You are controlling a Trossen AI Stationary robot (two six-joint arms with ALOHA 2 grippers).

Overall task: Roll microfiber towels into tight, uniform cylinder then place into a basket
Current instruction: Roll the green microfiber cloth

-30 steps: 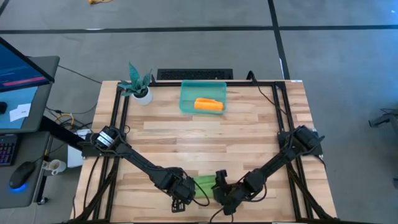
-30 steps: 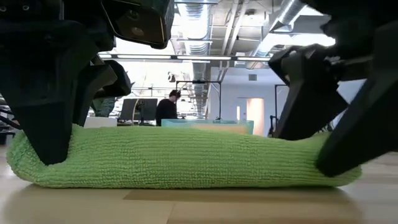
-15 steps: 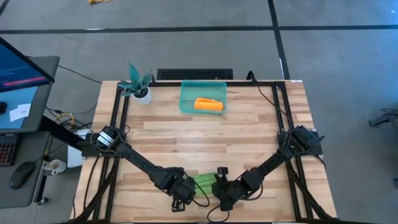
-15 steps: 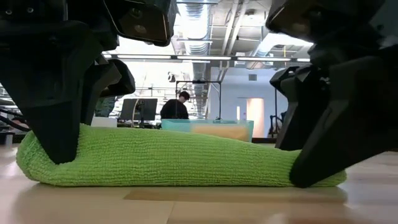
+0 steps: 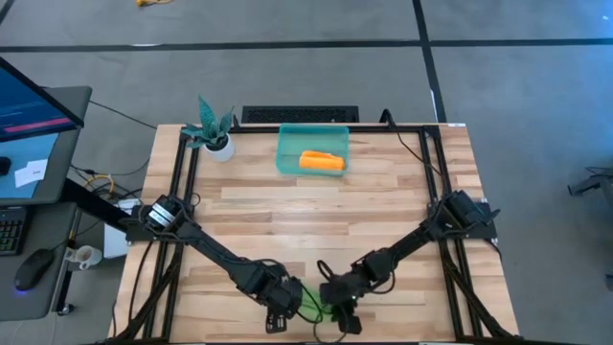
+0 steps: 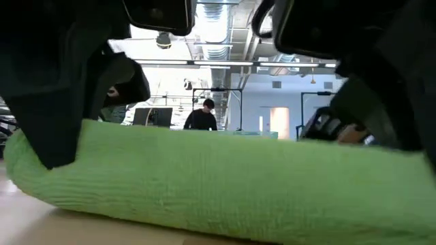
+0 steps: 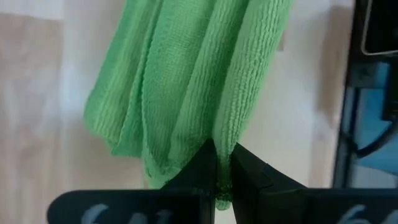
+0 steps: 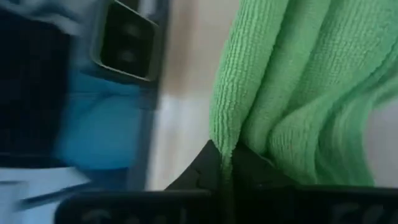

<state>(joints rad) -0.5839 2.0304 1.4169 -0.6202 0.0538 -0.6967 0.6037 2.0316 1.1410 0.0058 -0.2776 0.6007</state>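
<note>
Towels are sitting 1 done, 1 pending: from above, the orange roll (image 5: pixel 321 162) is lying in the teal bin (image 5: pixel 287 153) while the green roll (image 5: pixel 310 298) is waiting at the near edge; both wrist views are showing the left gripper (image 7: pixel 222 167) and right gripper (image 8: pixel 225 163) pinching its ends.

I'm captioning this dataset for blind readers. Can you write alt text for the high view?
Seen from above, two dark arms meet at the near edge of a wooden table, each end effector, left and right, pinching an end of a rolled lime green towel. At the far edge, a teal basket holds a rolled orange towel.
</note>
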